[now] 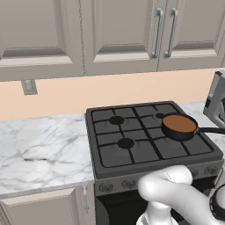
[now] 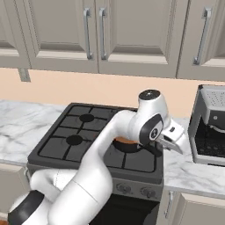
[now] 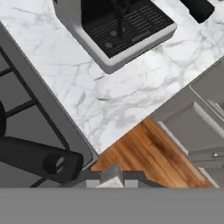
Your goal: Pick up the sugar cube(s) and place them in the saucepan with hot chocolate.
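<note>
The saucepan with hot chocolate (image 1: 178,124) stands on the stove's front right burner, brown liquid inside and its thin black handle pointing right. In the right base view my arm hides most of it, and a brown sliver of the saucepan (image 2: 124,141) shows. My gripper (image 2: 172,144) hangs past the stove's right edge, above the end of that handle. In the hand view the gripper (image 3: 111,178) is shut, and a small pale block, the sugar cube (image 3: 111,173), sits pinched between its tips. The pan's handle (image 3: 39,159) lies at the lower left there.
A grey coffee machine (image 2: 210,125) stands on the marble counter (image 3: 109,96) right of the stove (image 1: 132,145). Wall cabinets (image 1: 123,30) hang above. Below the hand are the counter's front edge, base drawers (image 3: 197,127) and wooden floor (image 3: 140,155).
</note>
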Controlling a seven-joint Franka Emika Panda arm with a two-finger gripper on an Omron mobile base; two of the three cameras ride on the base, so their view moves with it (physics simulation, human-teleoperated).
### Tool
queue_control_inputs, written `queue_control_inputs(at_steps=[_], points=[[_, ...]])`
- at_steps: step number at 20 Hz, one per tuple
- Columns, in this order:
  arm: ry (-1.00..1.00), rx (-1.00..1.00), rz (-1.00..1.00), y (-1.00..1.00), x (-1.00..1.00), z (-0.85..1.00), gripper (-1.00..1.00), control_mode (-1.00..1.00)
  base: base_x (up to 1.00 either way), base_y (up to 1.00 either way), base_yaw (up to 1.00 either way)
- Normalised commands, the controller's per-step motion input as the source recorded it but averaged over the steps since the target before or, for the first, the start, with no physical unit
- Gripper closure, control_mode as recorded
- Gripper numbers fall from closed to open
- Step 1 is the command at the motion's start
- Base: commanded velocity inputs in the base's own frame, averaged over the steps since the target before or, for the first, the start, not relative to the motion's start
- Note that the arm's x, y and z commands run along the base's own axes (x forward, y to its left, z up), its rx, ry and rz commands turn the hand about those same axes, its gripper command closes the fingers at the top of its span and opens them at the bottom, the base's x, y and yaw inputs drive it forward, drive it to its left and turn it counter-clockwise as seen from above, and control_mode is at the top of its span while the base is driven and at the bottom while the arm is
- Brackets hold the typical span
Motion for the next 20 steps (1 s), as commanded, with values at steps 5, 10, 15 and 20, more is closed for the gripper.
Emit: queue_control_inputs(at_steps=[5, 10, 15, 20], points=[[-0.10, -0.22, 0.00, 1.00, 0.00, 0.61, 1.00, -1.00, 0.00, 0.00, 0.00], [-0.01, -0.11, 0.02, 0.88, -0.01, 0.14, 1.00, -1.00, 0.00, 0.00, 0.00], [0.00, -0.05, 0.09, 0.53, 0.07, -0.04, 1.00, -1.00, 0.00, 0.00, 0.00], [0.00, 0.02, 0.13, 0.17, 0.42, -0.01, 1.00, -1.00, 0.00, 0.00, 0.00]])
